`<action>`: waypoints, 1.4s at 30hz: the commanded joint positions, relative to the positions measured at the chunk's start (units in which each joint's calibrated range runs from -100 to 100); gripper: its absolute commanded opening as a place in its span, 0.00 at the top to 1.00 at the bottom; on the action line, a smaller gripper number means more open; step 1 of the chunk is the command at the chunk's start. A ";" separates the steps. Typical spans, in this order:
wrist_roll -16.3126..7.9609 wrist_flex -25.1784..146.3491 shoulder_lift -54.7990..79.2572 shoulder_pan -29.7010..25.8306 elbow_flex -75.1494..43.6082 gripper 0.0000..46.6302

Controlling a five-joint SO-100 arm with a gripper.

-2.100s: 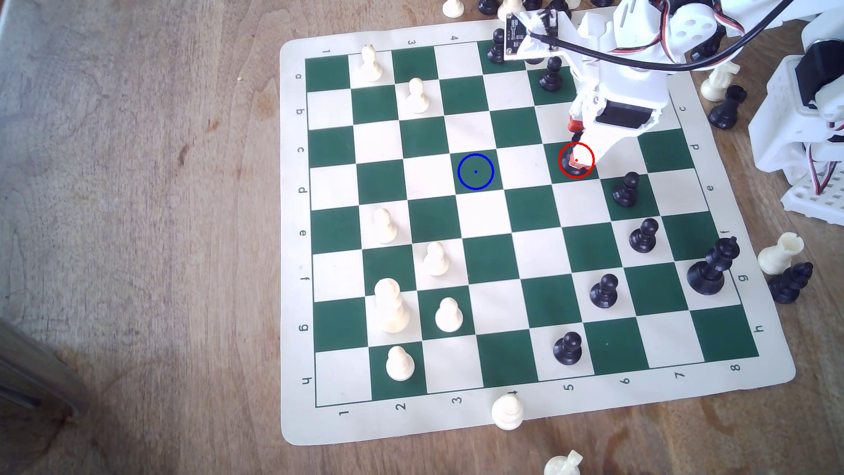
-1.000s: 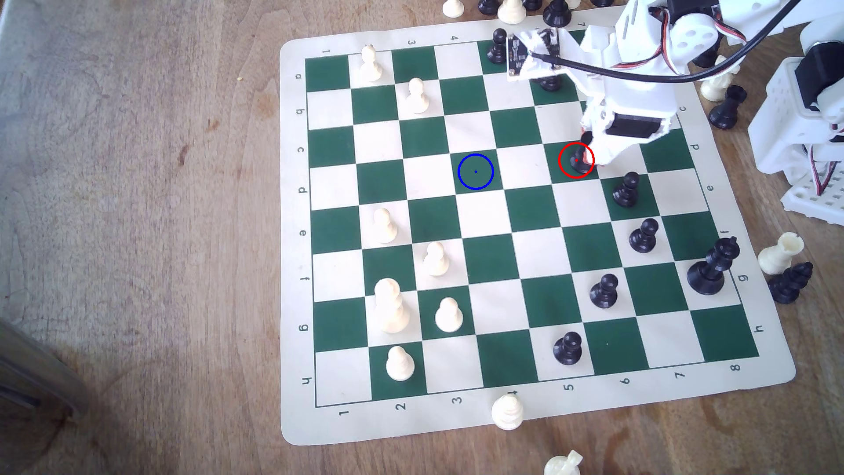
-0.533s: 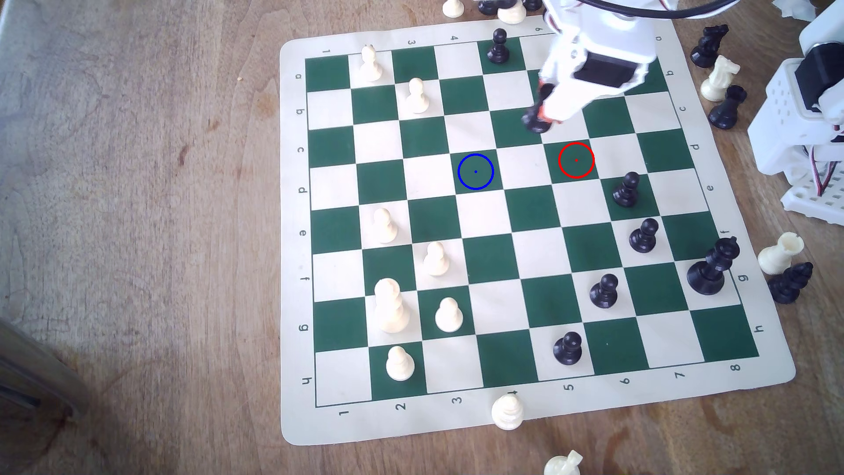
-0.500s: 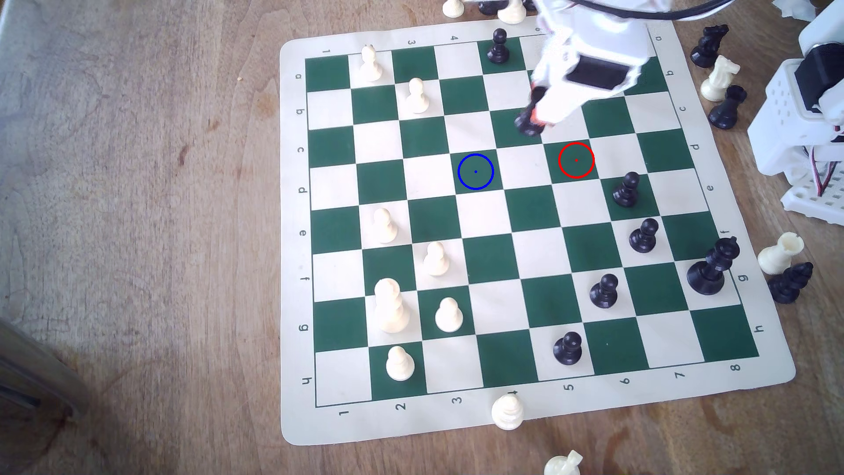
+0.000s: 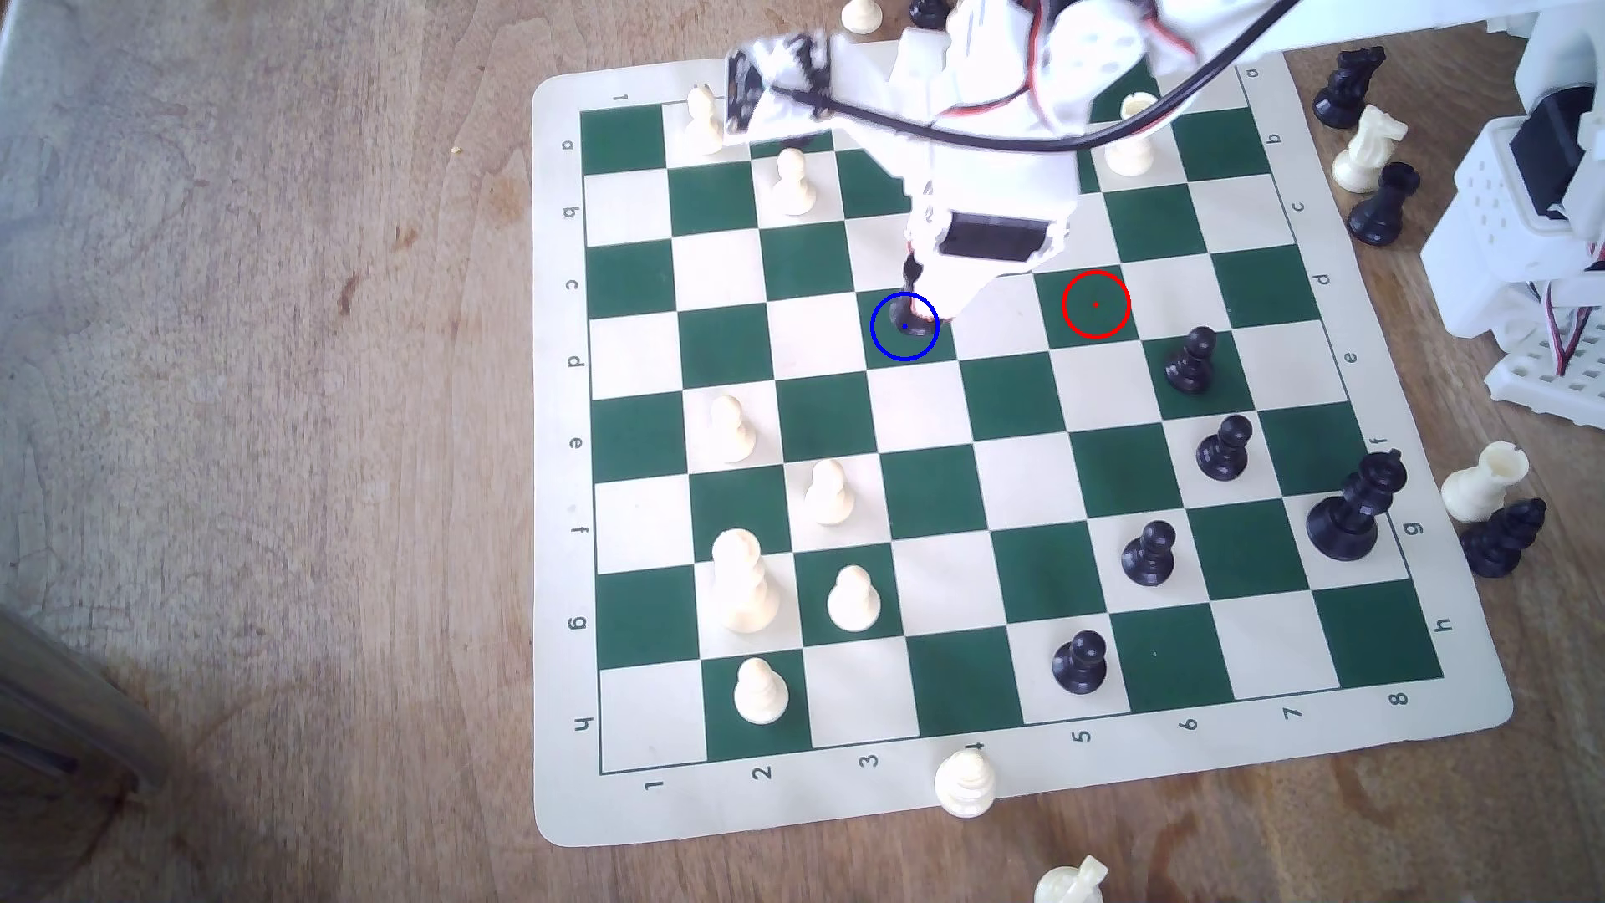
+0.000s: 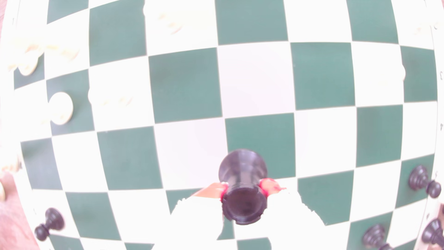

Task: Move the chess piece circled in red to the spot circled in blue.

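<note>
The gripper (image 6: 243, 192) pinches the rook (image 5: 908, 323) over the blue spot (image 5: 879, 347); placing seems underway. Next: lower squarely, then release

Worn wooden tabletop (image 5: 260, 391) under bright, even daylight

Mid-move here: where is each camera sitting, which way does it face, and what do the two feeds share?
Exterior view: off the arm, high above, looking down on the whole chessboard; the white arm reaches in from the exterior view's upper right, its gripper at the blue-ringed square.
Wrist view: on the wrist, looking down along the jaws at the board; red-padded fingertips clamp the black rook.
Shared: the rook, gripper, green-and-cream board.
</note>
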 commanded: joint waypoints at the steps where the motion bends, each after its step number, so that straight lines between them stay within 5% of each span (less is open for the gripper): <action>1: 0.83 -2.16 0.57 0.95 -4.57 0.95; 42: 1.51 -4.95 5.15 2.20 -3.93 0.94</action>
